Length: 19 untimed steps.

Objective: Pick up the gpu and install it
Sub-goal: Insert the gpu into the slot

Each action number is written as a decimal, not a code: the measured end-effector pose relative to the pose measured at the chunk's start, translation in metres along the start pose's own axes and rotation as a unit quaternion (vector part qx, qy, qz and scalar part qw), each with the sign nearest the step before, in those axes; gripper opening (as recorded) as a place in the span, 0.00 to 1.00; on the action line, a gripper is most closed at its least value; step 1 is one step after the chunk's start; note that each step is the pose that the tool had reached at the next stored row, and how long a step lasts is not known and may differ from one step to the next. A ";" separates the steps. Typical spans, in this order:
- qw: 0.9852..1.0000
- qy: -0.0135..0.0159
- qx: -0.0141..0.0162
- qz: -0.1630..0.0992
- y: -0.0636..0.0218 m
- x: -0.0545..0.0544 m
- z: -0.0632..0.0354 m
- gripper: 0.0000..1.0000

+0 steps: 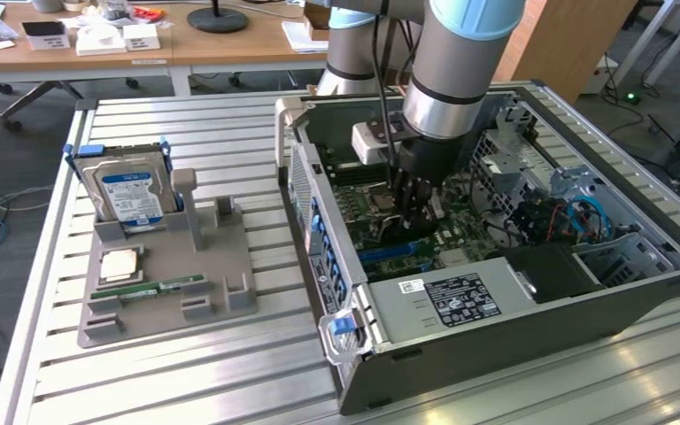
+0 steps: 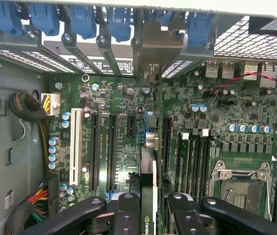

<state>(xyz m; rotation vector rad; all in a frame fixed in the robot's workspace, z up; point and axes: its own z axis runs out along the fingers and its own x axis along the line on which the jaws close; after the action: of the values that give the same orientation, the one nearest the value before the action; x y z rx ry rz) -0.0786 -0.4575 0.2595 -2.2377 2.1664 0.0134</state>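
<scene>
Robot hand [image 1: 417,221] reaching down inside open computer case [image 1: 517,341], right of centre in exterior view. Fingers [image 2: 128,215] clamping on graphics card [image 2: 148,171], one on each side. Card standing on edge over motherboard [image 2: 118,132] among long slots; seated or not, cannot tell. Hard drive [image 1: 135,197] standing in grey holder [image 1: 174,266] on desk [image 1: 198,381], exterior view's left.

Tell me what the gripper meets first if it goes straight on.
Likely the motherboard: the gripper holds the gpu edge-on over its expansion slots, so the card's lower edge would touch there first. How near is unclear.
</scene>
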 end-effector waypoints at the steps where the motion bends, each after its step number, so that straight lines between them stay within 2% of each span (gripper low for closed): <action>1: 1.000 0.000 0.000 0.000 0.0000 0.000 0.0004 0.26; 19: 1.000 0.000 0.000 0.000 0.0015 0.000 0.0058 0.26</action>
<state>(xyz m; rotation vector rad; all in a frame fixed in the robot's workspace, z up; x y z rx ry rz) -0.0800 -0.4574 0.2537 -2.2377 2.1666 0.0134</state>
